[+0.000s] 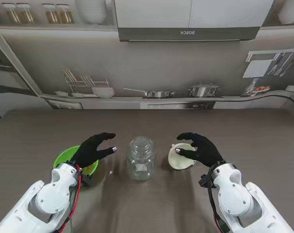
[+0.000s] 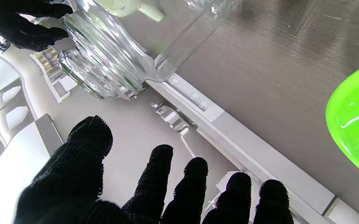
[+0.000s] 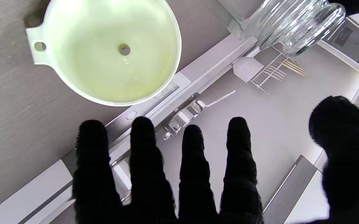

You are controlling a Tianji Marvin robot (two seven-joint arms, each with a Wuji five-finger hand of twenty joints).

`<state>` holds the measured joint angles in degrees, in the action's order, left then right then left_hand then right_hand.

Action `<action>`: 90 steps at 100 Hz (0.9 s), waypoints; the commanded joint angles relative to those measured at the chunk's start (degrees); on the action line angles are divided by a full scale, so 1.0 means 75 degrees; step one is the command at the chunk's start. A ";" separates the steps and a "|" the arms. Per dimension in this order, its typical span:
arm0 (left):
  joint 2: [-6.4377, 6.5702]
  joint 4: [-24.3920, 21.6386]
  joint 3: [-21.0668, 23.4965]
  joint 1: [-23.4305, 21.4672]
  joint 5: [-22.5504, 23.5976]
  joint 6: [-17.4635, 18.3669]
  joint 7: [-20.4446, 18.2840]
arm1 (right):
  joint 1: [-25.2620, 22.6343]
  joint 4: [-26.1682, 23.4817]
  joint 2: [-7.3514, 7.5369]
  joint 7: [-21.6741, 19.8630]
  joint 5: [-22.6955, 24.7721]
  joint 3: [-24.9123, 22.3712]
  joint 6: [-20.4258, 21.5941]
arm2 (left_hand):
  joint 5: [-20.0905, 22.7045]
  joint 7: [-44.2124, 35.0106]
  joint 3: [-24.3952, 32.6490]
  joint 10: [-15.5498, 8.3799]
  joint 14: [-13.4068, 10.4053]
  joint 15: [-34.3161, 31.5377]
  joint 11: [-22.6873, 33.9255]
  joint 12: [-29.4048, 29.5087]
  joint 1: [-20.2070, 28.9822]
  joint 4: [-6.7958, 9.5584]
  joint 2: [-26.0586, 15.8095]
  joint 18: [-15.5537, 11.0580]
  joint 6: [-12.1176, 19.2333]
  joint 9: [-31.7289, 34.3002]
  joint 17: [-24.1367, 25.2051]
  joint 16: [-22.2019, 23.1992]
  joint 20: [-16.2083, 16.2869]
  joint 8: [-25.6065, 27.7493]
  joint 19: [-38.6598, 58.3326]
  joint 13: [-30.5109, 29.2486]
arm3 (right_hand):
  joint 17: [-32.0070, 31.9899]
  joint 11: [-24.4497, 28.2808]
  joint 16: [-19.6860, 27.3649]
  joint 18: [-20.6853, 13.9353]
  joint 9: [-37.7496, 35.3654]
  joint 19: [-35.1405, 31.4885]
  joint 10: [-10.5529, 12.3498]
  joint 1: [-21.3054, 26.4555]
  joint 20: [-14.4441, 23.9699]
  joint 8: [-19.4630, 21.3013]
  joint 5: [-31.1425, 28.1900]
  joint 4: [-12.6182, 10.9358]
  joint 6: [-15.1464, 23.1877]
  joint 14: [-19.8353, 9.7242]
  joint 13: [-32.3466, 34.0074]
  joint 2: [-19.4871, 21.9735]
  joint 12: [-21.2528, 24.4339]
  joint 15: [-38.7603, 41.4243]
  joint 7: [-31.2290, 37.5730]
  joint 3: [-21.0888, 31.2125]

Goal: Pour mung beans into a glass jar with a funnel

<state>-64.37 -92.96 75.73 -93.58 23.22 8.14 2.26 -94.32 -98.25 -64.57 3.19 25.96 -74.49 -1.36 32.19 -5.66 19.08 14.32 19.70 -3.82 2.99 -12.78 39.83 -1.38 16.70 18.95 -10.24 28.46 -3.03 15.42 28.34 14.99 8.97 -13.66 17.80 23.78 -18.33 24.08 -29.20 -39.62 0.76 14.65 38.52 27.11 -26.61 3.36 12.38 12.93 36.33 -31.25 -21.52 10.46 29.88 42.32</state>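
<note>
Left hand [image 1: 95,149] spread over the green bowl [image 1: 64,158]; right hand [image 1: 201,149] spread above the funnel [image 1: 178,158]; glass jar [image 1: 141,159] between, bare bench [image 1: 147,124] beyond.

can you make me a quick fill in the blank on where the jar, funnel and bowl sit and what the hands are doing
1. The glass jar stands between the green bowl and the ____.
2. The left hand hovers over the ____ bowl.
3. The right hand is open and holds ____.
4. The funnel rests on the table, not in the ____.

Missing words: funnel; green; nothing; jar
</note>
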 commanded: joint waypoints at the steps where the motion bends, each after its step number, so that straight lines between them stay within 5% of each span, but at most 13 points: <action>1: -0.0020 -0.0086 0.0014 -0.0040 -0.0012 -0.0021 -0.0121 | -0.0054 -0.0078 -0.0029 -0.0085 0.0028 0.0007 0.0039 | 0.0043 0.0030 -0.0247 -0.0124 -0.0106 0.0119 -0.0023 0.0064 -0.0136 0.0005 -0.0154 -0.0208 -0.0025 -0.0095 0.0160 -0.0089 -0.0122 -0.0018 -0.0183 0.0089 | -0.0020 -0.0112 0.0094 0.0294 0.0045 0.0136 0.0109 -0.0276 -0.0019 -0.0142 0.0038 -0.0078 0.0139 -0.0027 -0.0059 0.0042 0.0057 -0.0144 -0.0111 -0.0267; 55: -0.0004 -0.0186 0.0066 -0.0111 -0.0035 -0.0067 -0.0210 | -0.0092 -0.0417 -0.0023 -0.0030 0.0240 0.0067 -0.0018 | 0.0040 0.0032 -0.0323 -0.0115 -0.0089 0.0116 -0.0030 0.0050 -0.0093 0.0016 -0.0206 -0.0170 -0.0025 -0.0081 0.0203 -0.0090 -0.0097 -0.0019 -0.0165 0.0079 | 0.0026 -0.0153 0.0076 0.0231 -0.0011 0.0132 0.0039 -0.0302 0.0072 -0.0148 -0.0004 -0.0072 0.0094 -0.0047 -0.0003 0.0064 0.0078 -0.0133 -0.0144 -0.0265; 90: -0.0004 -0.0177 0.0082 -0.0107 -0.0094 -0.0119 -0.0248 | 0.0668 -0.0552 0.0033 -0.0275 0.0642 0.0597 -0.0186 | 0.0059 0.0030 -0.0335 -0.0054 -0.0058 0.0112 -0.0025 0.0038 -0.0057 0.0018 -0.0257 -0.0171 -0.0052 -0.0044 0.0172 -0.0087 -0.0078 -0.0019 -0.0143 0.0058 | 0.0183 -0.0185 0.0024 0.0106 0.0034 -0.0050 -0.0057 -0.0368 0.0195 -0.0159 0.0053 -0.0082 0.0098 -0.0099 0.0142 0.0011 0.0073 -0.0040 -0.0243 -0.0275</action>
<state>-64.33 -94.30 76.35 -94.54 23.05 7.37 1.71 -91.21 -100.78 -64.20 2.70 30.15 -70.66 -2.33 32.23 -5.66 18.28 14.32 19.70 -3.82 2.99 -12.77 39.86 -1.38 16.69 18.95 -10.73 28.46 -2.60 15.41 28.33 14.99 8.97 -13.66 18.69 23.15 -18.32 24.08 -29.28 -39.45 0.32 13.97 38.65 27.10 -26.65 3.36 12.38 12.92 36.36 -31.21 -21.46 10.45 29.25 42.12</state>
